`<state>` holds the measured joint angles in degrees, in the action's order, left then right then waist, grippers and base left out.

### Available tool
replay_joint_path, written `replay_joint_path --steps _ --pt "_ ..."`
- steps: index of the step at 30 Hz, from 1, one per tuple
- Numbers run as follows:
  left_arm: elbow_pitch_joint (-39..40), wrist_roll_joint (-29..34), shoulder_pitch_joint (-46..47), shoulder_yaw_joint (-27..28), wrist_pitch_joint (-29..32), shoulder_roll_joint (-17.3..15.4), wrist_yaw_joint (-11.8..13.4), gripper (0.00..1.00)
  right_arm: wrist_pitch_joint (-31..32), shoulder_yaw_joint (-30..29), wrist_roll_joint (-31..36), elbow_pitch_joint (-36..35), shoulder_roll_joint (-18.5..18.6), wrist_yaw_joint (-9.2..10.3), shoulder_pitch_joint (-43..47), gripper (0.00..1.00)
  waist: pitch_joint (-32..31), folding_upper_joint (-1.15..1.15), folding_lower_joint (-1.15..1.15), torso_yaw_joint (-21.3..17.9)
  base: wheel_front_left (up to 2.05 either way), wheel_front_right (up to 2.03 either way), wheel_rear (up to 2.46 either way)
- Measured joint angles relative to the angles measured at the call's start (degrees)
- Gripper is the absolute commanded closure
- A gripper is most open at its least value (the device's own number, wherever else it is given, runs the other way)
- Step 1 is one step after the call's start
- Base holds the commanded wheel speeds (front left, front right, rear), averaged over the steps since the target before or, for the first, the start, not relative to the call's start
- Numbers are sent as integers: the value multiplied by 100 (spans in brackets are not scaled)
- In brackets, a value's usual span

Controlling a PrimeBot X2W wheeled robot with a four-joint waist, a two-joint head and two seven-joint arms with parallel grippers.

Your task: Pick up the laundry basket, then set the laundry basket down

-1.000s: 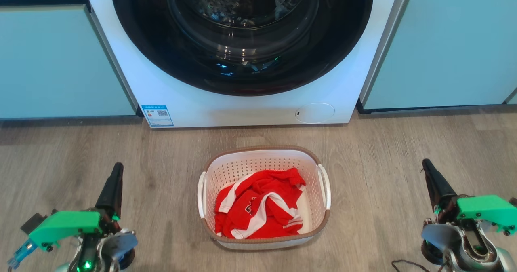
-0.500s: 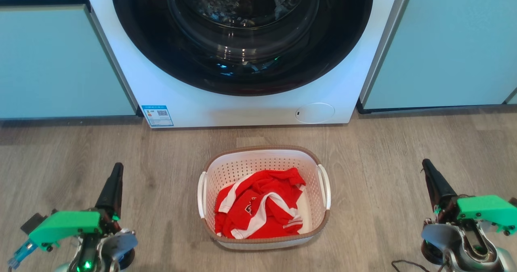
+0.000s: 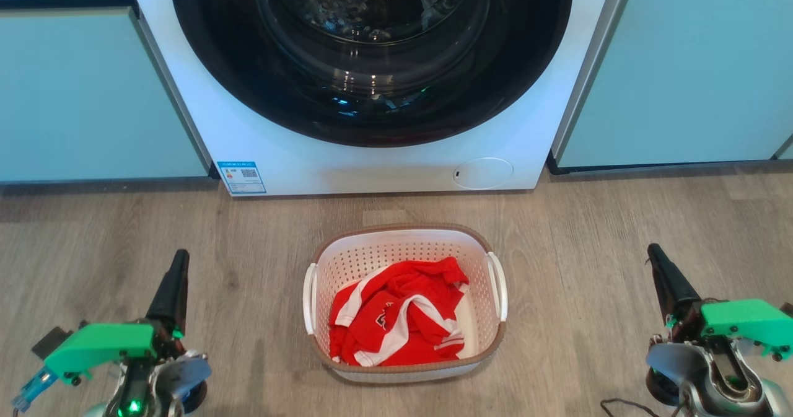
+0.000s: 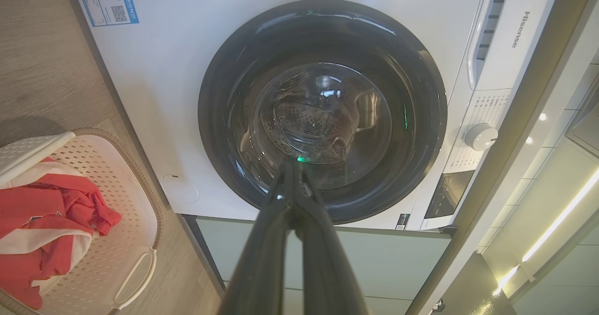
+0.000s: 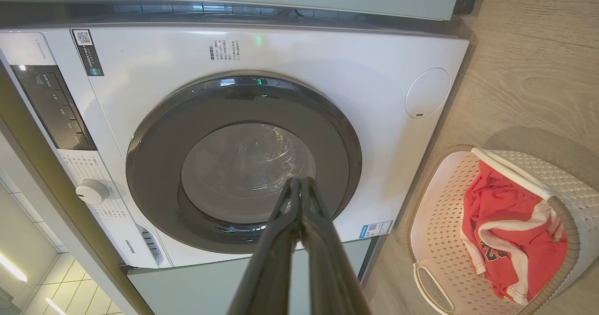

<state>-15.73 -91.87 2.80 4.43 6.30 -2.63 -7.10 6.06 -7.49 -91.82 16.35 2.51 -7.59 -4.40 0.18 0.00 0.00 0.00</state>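
The laundry basket (image 3: 384,253) stands on the wood floor just in front of the washing machine, white and perforated with a brown rim band and a loop handle on each side. A crumpled red and white shirt (image 3: 396,318) lies inside it. The basket also appears at the left edge of the left wrist view (image 4: 135,221) and at the lower right of the right wrist view (image 5: 435,240). My left gripper (image 3: 179,257) is shut, well to the basket's left. My right gripper (image 3: 652,251) is shut, well to its right. Neither touches the basket.
A white front-loading washing machine (image 3: 297,157) with a dark round door stands directly behind the basket. Pale green cabinet fronts (image 3: 80,95) flank it on both sides. Bare wood floor (image 3: 248,250) lies between each gripper and the basket.
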Motion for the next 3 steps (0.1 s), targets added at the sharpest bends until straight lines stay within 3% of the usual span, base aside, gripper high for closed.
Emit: replay_joint_path --steps 3 --pt "0 0 0 0 0 0 0 100 0 0 -1 0 0 0 0 100 0 0 0 0 0 0 0"
